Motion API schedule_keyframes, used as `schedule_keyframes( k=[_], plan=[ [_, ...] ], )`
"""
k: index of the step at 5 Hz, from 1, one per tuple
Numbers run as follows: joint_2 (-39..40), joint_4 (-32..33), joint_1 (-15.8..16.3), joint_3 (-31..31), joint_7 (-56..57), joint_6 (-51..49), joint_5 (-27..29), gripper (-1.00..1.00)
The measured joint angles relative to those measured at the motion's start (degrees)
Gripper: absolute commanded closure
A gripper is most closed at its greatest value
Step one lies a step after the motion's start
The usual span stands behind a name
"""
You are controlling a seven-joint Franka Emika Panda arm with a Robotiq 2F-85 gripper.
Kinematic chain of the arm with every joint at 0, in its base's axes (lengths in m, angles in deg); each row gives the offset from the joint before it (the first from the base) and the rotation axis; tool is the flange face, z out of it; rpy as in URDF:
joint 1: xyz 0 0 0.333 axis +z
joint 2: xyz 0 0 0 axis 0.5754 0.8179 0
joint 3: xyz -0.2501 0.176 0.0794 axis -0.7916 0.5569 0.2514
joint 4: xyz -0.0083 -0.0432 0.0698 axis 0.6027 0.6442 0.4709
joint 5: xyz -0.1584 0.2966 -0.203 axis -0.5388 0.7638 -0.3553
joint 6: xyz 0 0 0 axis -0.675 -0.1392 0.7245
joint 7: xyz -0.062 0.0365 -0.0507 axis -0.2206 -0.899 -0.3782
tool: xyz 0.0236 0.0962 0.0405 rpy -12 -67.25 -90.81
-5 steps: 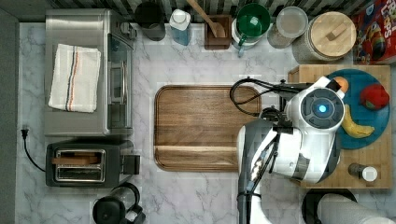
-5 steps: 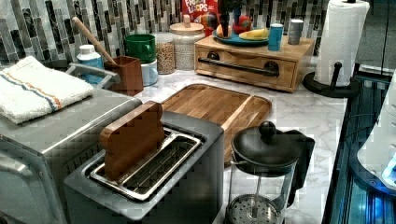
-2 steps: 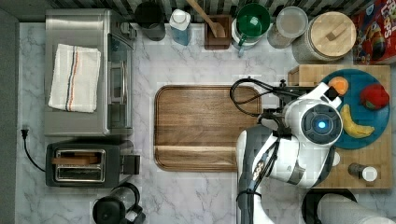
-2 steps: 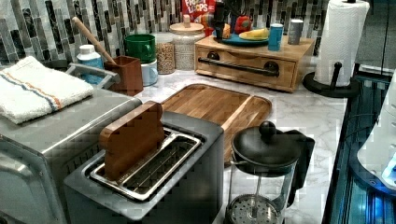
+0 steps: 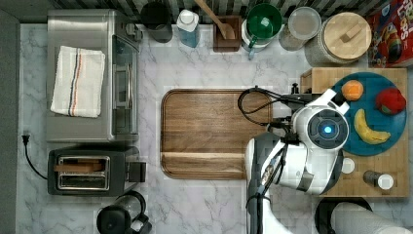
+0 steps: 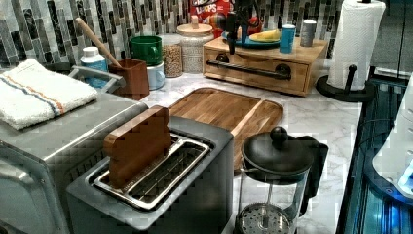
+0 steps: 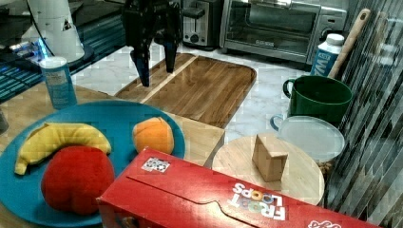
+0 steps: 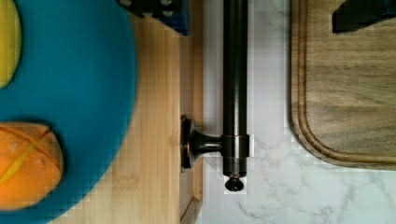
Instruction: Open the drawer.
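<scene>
Handle [image 8: 234,84] comes first, right under the wrist camera: the black bar runs straight between the two fingers, one over the light wooden top of the drawer [image 6: 258,61], the other over the edge of the brown tray [image 5: 209,131]. That is the change. A second ago the arm sat higher up, and in the left view the gripper already hung over the unit. Now the end effector [image 7: 157,76] has come down and hovers above the bar near one of its mounts, spread wide and gripping nothing. The drawer itself stands at the top view's right, just beside the tray, with the blue plate [image 7: 109,114] of fruit on top, and its front looks shut to me. I judge the approach nearly done: I need to lower until the fingers bracket the bar, close on it, then pull towards the tray. My worry is the inner finger catching the top's edge on the way down.
</scene>
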Motion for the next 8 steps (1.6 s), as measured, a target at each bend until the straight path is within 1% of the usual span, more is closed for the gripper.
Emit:
schedule_keyframes(
  k=[2, 5, 6, 7, 8],
  plan=[
    [3.66, 1.57, -0.08, -1.51, 0.00, 3.94, -0.15, -1.00],
    [5.69, 6.49, 0.01, -0.66, 0.00, 7.22, -0.13, -1.00],
    [5.69, 6.71, 0.01, -0.79, 0.00, 7.22, 0.20, -1.00],
    [5.92, 6.38, -0.01, -0.65, 0.00, 7.27, -1.10, -1.00],
    [6.99, 5.93, 0.01, -0.63, 0.00, 7.39, -0.69, -1.00]
  ],
)
